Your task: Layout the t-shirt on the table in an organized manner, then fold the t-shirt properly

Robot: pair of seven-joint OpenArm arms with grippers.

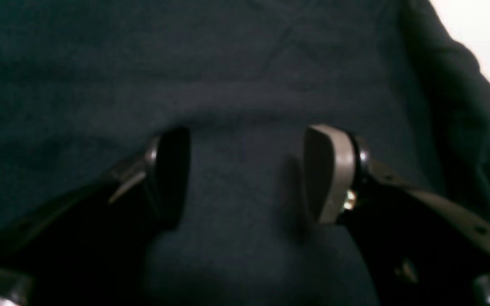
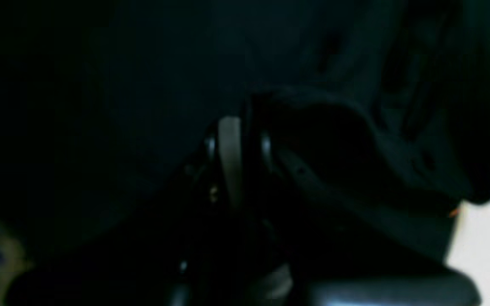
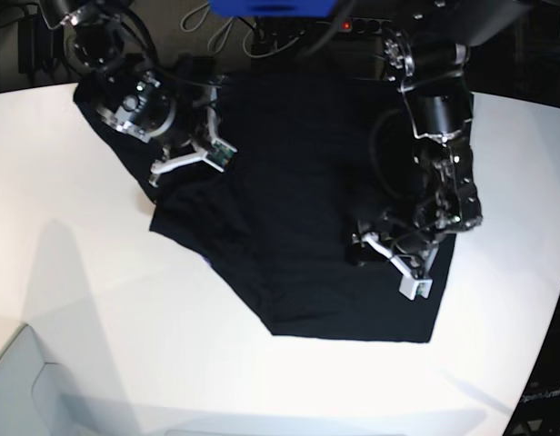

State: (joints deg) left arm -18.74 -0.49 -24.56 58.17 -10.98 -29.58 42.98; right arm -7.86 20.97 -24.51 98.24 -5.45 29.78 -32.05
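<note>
Both arms black, chunky cylindrical joints, silver ring faces at wrists. Left gripper [image 1: 247, 174]: grey rounded pad [image 1: 328, 170] on one finger, other finger dark, brass-coloured screw by pad mount. Right gripper [image 2: 238, 157]: thin grey pad, black linkages. White brackets near both wrists. Black cables looped along left arm [image 3: 439, 136].

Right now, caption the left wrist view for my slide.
Left claw open, its pads spread above the wrinkled black t-shirt, white table showing at the upper right corner.
</note>
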